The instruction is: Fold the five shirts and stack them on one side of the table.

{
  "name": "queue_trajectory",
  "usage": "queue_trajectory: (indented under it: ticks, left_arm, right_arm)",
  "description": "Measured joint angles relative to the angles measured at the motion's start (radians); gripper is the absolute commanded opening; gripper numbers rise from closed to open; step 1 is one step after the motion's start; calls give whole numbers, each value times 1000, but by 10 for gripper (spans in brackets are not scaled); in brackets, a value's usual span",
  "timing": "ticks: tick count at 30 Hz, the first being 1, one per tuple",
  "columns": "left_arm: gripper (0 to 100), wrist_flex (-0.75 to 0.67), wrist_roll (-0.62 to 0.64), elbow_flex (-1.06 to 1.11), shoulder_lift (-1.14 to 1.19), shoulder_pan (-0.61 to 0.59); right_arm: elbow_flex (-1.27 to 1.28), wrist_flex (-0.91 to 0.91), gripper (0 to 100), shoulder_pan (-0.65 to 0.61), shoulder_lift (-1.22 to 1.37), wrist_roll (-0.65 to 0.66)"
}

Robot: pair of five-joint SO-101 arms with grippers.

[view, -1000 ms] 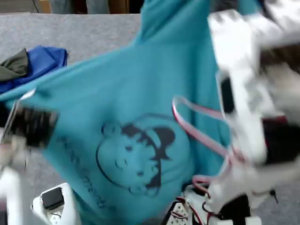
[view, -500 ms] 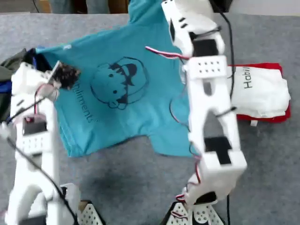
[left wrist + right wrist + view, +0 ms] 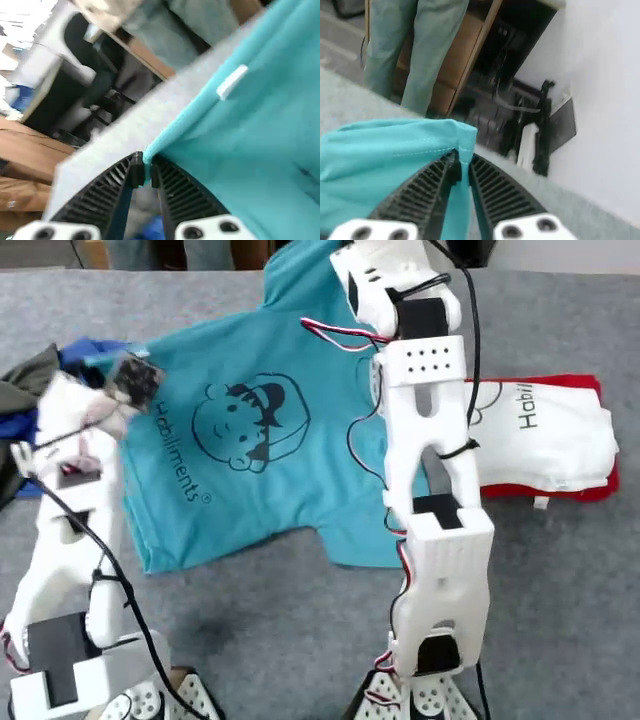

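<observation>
Teal shirt [image 3: 250, 510] unfolded, left hand [image 3: 144, 167] and right hand [image 3: 462, 162] clamped on it; white shirt [image 3: 560, 435], red shirt [image 3: 520, 488] stacked folded.

- a grey felt table [image 3: 250, 640] lies under the whole scene.
- past the jaws of the right gripper [image 3: 462, 161] stands a white wall [image 3: 600, 90], with a wooden cabinet [image 3: 465, 60] and dark cables [image 3: 540, 125] beside it.
- past the jaws of the left gripper [image 3: 147, 169], a dark chair [image 3: 95, 75] sits by a wooden desk [image 3: 145, 57].

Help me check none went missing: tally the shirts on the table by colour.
teal shirt: 1
white shirt: 1
red shirt: 1
blue shirt: 1
olive shirt: 1
Total: 5
</observation>
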Motion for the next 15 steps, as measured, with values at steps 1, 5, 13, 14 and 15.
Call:
queue_trajectory:
  ticks: [1, 5, 13, 14, 15]
  left_arm:
    - [29, -2, 0, 48, -9, 8]
    - [29, -2, 0, 272, -143, 12]
    - [29, 473, 40, 442, -629, 15]
    - [29, 591, 74, 416, -684, 18]
    - [29, 715, 112, 381, -736, 26]
  right_arm:
    - [-8, 48, 14, 0, 0, 0]
    - [-11, 284, 14, 3, 0, 0]
    - [-11, 746, 13, 6, 31, 37]
    - [-11, 763, 13, 14, 31, 37]
    - [-9, 772, 13, 25, 32, 37]
